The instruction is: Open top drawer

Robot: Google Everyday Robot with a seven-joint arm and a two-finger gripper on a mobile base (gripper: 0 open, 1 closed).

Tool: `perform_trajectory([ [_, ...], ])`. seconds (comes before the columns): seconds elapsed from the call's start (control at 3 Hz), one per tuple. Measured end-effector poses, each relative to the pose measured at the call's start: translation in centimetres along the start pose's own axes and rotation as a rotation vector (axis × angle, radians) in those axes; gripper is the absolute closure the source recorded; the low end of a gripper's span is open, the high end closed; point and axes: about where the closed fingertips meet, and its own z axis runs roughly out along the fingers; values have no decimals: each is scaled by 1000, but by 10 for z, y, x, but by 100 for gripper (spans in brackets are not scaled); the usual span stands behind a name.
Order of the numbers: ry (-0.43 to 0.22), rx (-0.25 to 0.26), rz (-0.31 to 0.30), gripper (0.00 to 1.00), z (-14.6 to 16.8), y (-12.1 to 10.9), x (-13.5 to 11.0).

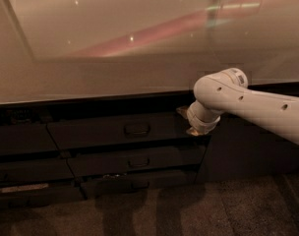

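The top drawer [100,133] is a wide, dark front just under the pale countertop [90,82], with a small loop handle [136,129] at its centre. The front sits in line with the neighbouring fronts and none of its inside shows. My gripper [188,121], on the end of the white arm [248,104], is at the drawer's right end, right of the handle and apart from it. Whether it touches the drawer front cannot be told.
Two narrower dark drawer fronts [139,162] with like handles lie below the top drawer. More dark fronts [21,141] are at the left, with a pale strip [21,187] low down. A plain dark panel [238,156] is at the right. Speckled floor [228,210] lies in front.
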Motion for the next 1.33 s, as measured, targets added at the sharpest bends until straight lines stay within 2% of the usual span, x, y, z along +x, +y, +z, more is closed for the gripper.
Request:
perform_trajectory([
  [0.33, 0, 0, 0, 100, 0, 0, 0],
  [1.33, 0, 0, 0, 100, -10, -3, 0],
])
